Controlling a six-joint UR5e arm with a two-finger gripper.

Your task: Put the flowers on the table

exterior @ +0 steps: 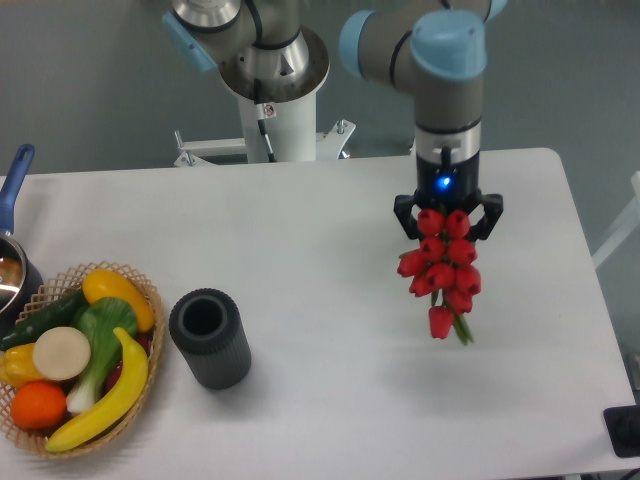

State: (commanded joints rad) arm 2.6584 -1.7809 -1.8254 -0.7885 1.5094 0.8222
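Claw [447, 215] points straight down over the right half of the counter [330, 230], and its two dark fingers [405, 213] are closed around the top of the flowers [440, 270], one finger on each side of the bunch. A small blue light is lit on the claw body just above the fingers. The flowers hang down from this grip: the red tulip heads are packed in a narrow cluster, the lowest head is at the bottom, and a few short green stems show beside it at the lower right. A soft shadow lies on the white surface under the bunch; I cannot tell if the lowest head touches the counter or is a little above it.

The grey arm with light blue joint caps goes up from the claw and out of the top of the picture.

Well apart from the flowers, on the left front part of the counter, a dark ribbed vase [209, 337] stands upright with its mouth open. Just beside it on the left is a wicker basket [140, 290] full of fruit and vegetables, with a yellow banana [110, 398] and an orange [38, 404] toward its front. At the left edge a pot [12, 265] with a blue handle is partly in view.
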